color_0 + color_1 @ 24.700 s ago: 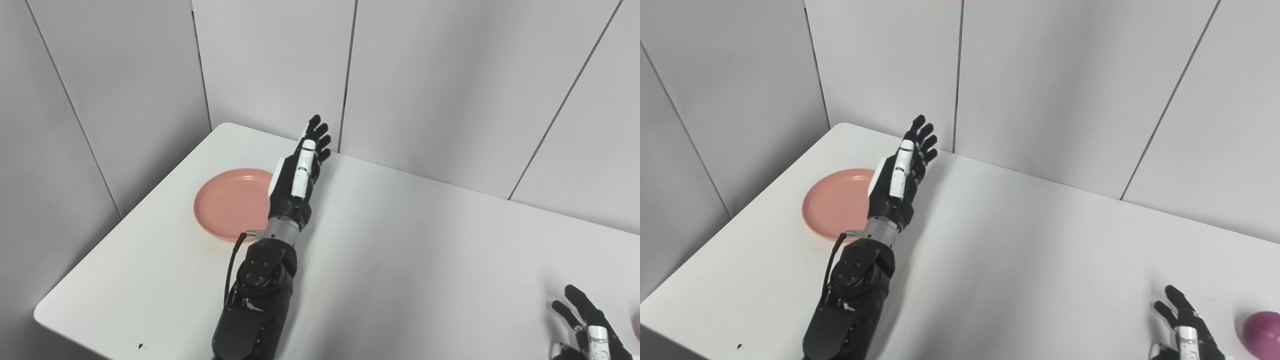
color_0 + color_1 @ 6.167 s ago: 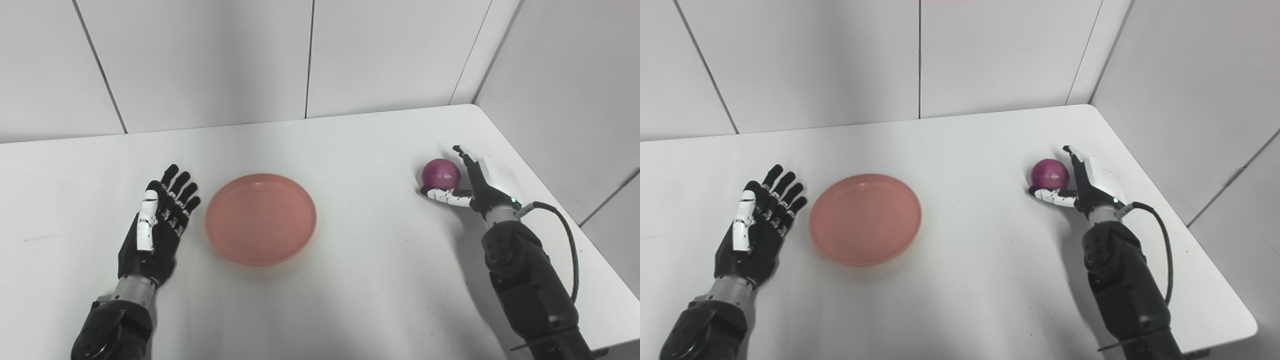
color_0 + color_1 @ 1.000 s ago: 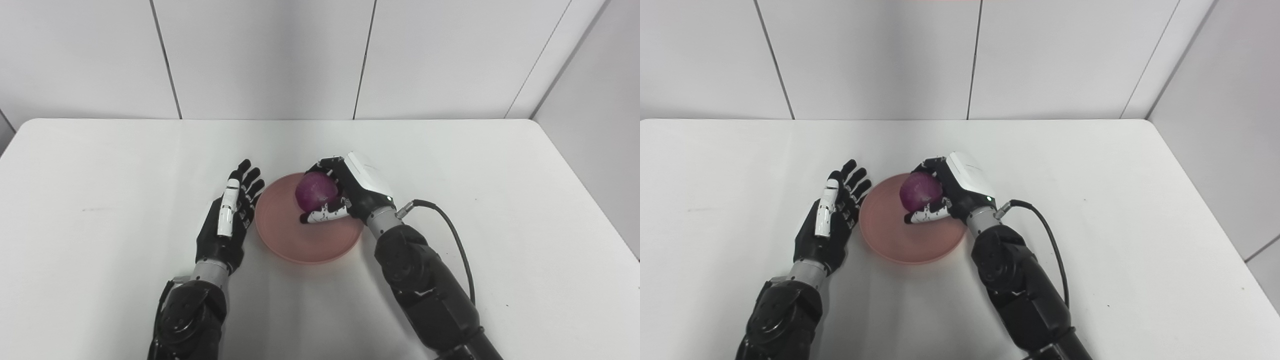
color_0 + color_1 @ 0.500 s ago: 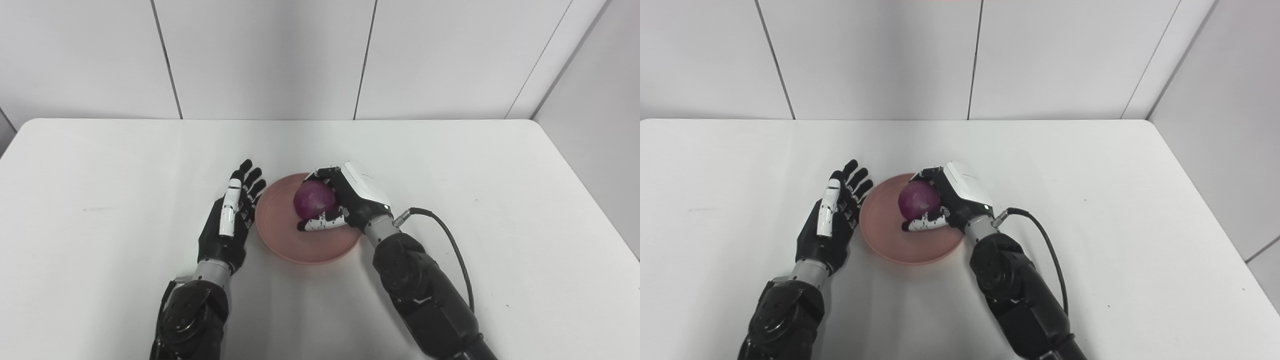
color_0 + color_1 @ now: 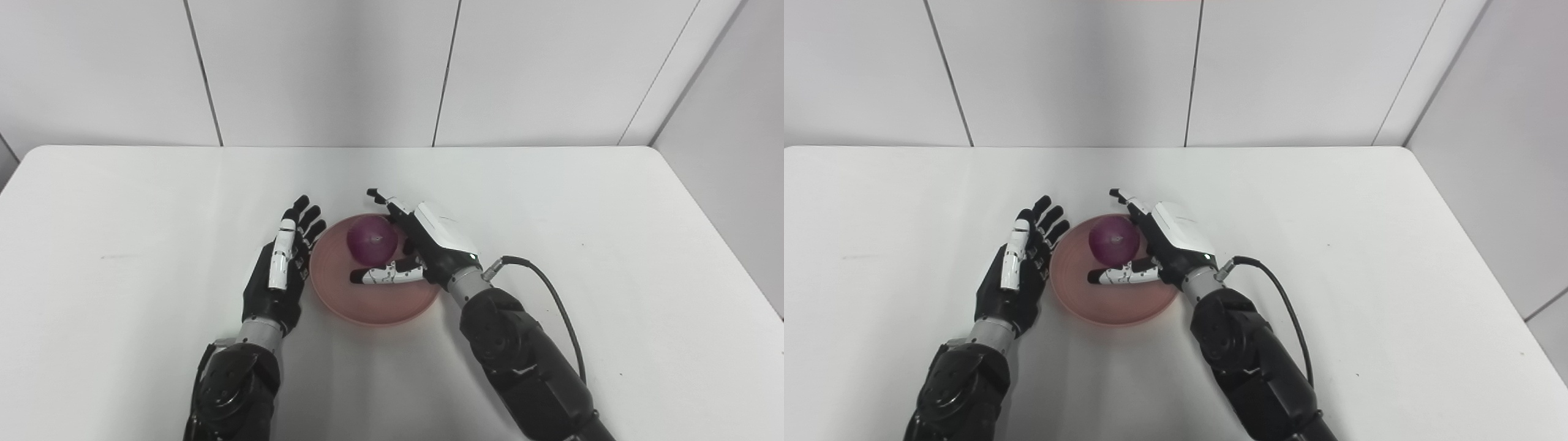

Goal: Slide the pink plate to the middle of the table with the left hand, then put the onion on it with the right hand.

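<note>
The pink plate (image 5: 373, 306) lies near the middle of the white table. A purple onion (image 5: 372, 239) rests in the plate's far half. My right hand (image 5: 429, 245) sits over the plate's right side, open, with its fingers spread behind the onion and its thumb stretched out in front of it. The fingers stand a little apart from the onion. My left hand (image 5: 280, 275) stands open on its edge against the plate's left rim, palm toward the plate.
The white table (image 5: 612, 245) spreads wide on both sides of the plate. Grey wall panels (image 5: 331, 67) close off the back, and another wall runs along the right edge. A black cable (image 5: 551, 294) loops from my right wrist.
My right hand has opened and let go of the onion, which now sits on the plate a little to the left. The left hand has stayed put.
</note>
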{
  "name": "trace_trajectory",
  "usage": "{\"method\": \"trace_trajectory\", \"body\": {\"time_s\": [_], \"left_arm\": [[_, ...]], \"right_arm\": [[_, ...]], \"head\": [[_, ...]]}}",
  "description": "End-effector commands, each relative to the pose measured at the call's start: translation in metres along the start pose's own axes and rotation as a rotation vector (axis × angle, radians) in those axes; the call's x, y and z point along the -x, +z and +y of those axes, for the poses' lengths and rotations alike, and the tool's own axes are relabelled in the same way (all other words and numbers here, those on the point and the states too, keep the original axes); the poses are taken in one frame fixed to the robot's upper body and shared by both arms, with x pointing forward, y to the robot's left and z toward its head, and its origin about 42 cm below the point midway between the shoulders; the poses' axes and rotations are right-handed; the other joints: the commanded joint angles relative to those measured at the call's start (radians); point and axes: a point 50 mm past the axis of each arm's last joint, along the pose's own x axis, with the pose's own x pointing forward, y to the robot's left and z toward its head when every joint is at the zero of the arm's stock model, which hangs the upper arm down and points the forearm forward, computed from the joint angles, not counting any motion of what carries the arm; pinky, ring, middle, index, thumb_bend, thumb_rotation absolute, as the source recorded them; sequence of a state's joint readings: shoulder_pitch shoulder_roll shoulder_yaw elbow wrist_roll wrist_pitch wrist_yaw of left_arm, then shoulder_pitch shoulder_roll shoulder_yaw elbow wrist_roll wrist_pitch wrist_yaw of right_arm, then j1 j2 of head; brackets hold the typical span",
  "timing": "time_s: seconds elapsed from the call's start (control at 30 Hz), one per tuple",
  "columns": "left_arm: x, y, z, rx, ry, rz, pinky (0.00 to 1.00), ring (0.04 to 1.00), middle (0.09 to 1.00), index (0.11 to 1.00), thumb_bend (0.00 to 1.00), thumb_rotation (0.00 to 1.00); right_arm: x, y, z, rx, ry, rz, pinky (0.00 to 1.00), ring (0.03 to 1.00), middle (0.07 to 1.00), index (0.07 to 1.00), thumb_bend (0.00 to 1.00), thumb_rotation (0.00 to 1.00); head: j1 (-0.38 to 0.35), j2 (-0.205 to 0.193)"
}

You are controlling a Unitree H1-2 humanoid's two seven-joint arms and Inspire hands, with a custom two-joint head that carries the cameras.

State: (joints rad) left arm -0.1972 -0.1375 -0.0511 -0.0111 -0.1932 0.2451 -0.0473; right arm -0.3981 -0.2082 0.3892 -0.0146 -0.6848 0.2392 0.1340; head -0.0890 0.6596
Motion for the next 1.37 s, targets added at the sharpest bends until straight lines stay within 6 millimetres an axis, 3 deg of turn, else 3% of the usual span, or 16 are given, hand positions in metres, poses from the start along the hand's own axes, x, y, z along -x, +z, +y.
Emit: {"method": "trace_trajectory", "body": {"time_s": [0.0, 0.27, 0.5, 0.63, 0.97, 1.1, 1.23, 1.33], "left_arm": [[0.000, -0.001, -0.004, 0.005, -0.007, -0.004, 0.93, 0.947, 0.955, 0.939, 0.45, 1.00], [0.000, -0.001, -0.003, 0.009, -0.006, -0.001, 0.93, 0.947, 0.955, 0.941, 0.45, 1.00], [0.001, -0.002, -0.002, 0.014, -0.012, -0.004, 0.93, 0.953, 0.959, 0.941, 0.44, 1.00], [0.000, -0.003, -0.001, 0.018, -0.009, -0.001, 0.93, 0.953, 0.954, 0.938, 0.44, 1.00], [0.001, -0.003, -0.002, 0.022, 0.001, 0.002, 0.93, 0.947, 0.952, 0.932, 0.44, 1.00], [0.001, -0.003, 0.001, 0.019, -0.002, 0.003, 0.94, 0.951, 0.956, 0.937, 0.44, 1.00], [0.001, -0.004, 0.002, 0.024, 0.000, 0.002, 0.93, 0.947, 0.953, 0.937, 0.44, 1.00], [0.000, -0.003, 0.002, 0.026, -0.007, -0.001, 0.93, 0.948, 0.955, 0.939, 0.44, 1.00]], "right_arm": [[-0.001, 0.009, -0.007, -0.001, -0.021, -0.081, 0.93, 0.928, 0.968, 0.992, 1.00, 0.53], [0.003, 0.010, -0.011, -0.027, -0.084, -0.142, 0.94, 0.972, 0.997, 1.000, 1.00, 0.63], [0.010, 0.011, -0.025, -0.084, -0.221, -0.226, 0.92, 0.982, 1.000, 1.000, 1.00, 0.65], [0.017, 0.014, -0.036, -0.149, -0.291, -0.237, 0.87, 0.972, 0.996, 1.000, 1.00, 0.66], [0.032, 0.024, -0.072, -0.247, -0.404, -0.273, 0.90, 0.948, 0.974, 1.000, 1.00, 0.69], [0.039, 0.015, -0.079, -0.274, -0.468, -0.254, 0.88, 0.942, 0.974, 1.000, 1.00, 0.69], [0.049, 0.000, -0.077, -0.259, -0.529, -0.149, 0.83, 0.915, 0.946, 0.996, 0.99, 0.87], [0.059, -0.010, -0.069, -0.320, -0.535, -0.074, 0.84, 0.920, 0.952, 0.996, 0.95, 0.93]], "head": [[0.000, -0.002], [-0.008, -0.003], [-0.015, -0.005], [-0.017, -0.007], [-0.029, -0.007], [-0.040, -0.010], [-0.048, -0.011], [-0.048, -0.011]]}}
